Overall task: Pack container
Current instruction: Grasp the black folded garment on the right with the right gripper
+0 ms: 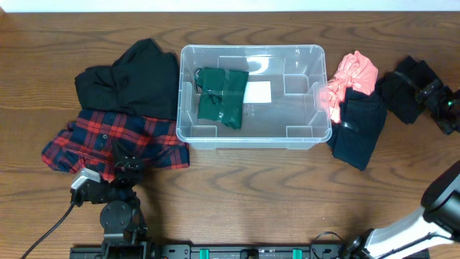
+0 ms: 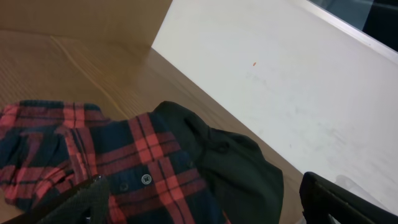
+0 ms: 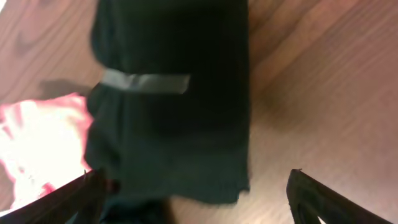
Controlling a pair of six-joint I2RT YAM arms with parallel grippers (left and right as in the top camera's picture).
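The clear plastic container (image 1: 309, 137) stands at the table's middle, with a folded dark green garment (image 1: 221, 97) in its left half and a white label (image 1: 257, 91) on its base. My left gripper (image 1: 126, 160) (image 2: 205, 208) is open, well above a red plaid shirt (image 1: 100, 140) (image 2: 137, 162). A black garment (image 1: 133, 83) (image 2: 236, 168) lies beside the shirt. My right gripper (image 1: 427, 104) (image 3: 205, 202) is open, over the edge of a dark navy garment (image 1: 357, 129) (image 3: 168, 124). A pink garment (image 1: 352, 75) (image 3: 37, 143) lies against it.
The clothes lie in two piles, left and right of the bin. A white wall (image 2: 298, 81) runs along the table's far edge. The left arm's base and cable (image 1: 108, 208) sit at the front left.
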